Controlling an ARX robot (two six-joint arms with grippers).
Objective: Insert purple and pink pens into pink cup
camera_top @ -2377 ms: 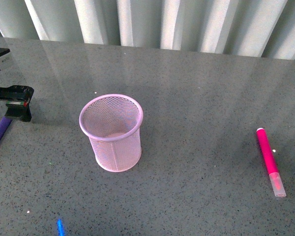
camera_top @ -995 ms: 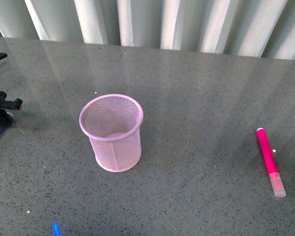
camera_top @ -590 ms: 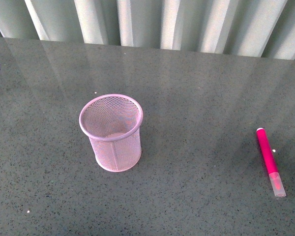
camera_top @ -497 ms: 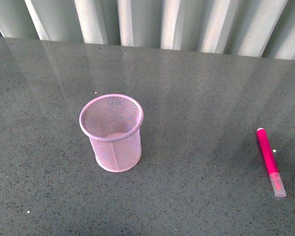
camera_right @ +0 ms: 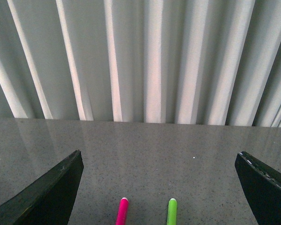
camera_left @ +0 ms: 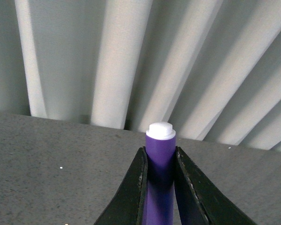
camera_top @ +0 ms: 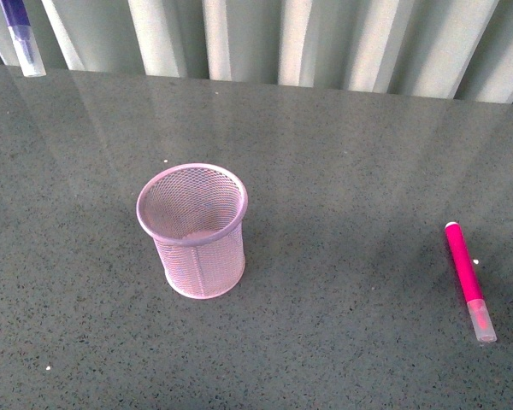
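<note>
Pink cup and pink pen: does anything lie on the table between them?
Nothing. The front view shows only bare grey tabletop between the pink cup and the pink pen.

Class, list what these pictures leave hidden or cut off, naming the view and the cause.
Purple pen, front view: upper part cut off by the top edge.
Purple pen, left wrist view: sides covered by the fingers, lower part cut off by the bottom edge.
Pink pen and green pen, right wrist view: only tips show; bottom edge cuts the rest.
</note>
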